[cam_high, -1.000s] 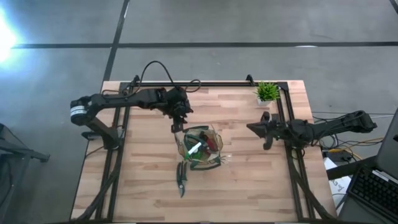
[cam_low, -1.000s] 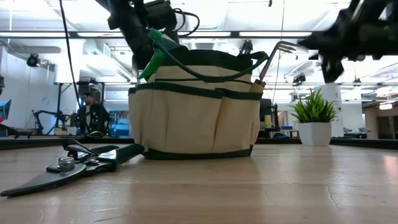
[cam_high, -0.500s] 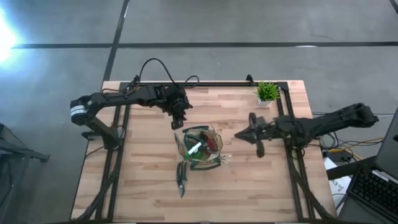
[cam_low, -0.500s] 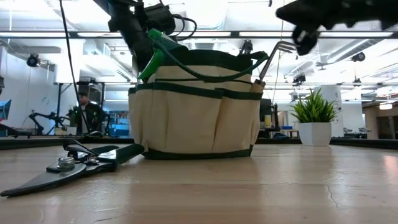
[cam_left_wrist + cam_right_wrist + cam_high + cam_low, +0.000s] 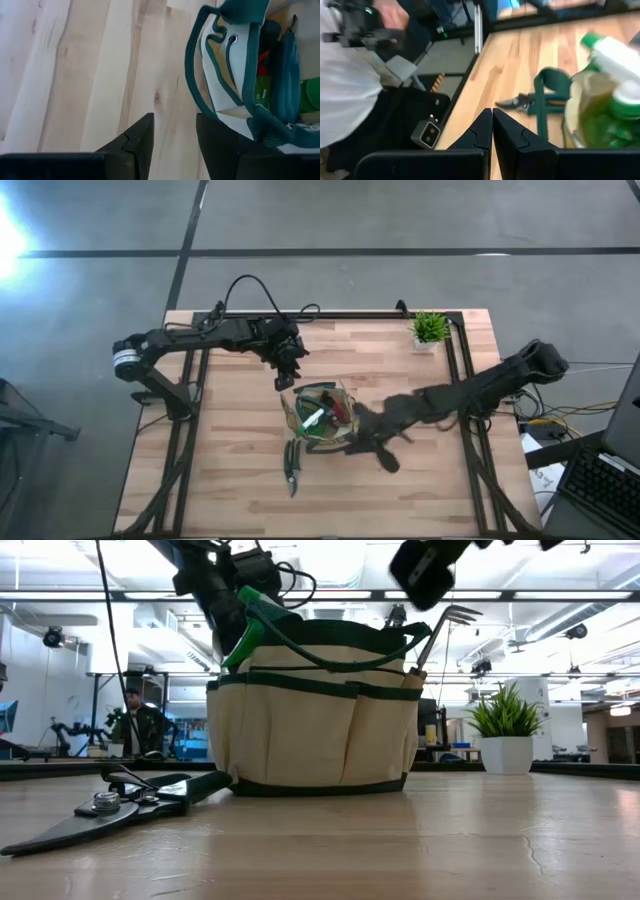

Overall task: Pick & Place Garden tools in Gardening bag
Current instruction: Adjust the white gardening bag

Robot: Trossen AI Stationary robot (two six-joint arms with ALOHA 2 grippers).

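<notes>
Beside the gardening bag [image 5: 322, 416]: black pruning shears [image 5: 292, 464] remain on the table.
Right gripper [image 5: 492, 127], fingers pressed together, must spread before descending on them; left gripper [image 5: 174, 131] waits half-spread, empty.

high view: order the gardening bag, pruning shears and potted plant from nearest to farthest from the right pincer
Measured from the right pincer, at the table's front middle:
1. Gardening bag, just beside it, towards the left arm.
2. Pruning shears, flat on the table on the bag's front side, further that way.
3. Potted plant, at the far back right corner.
</notes>
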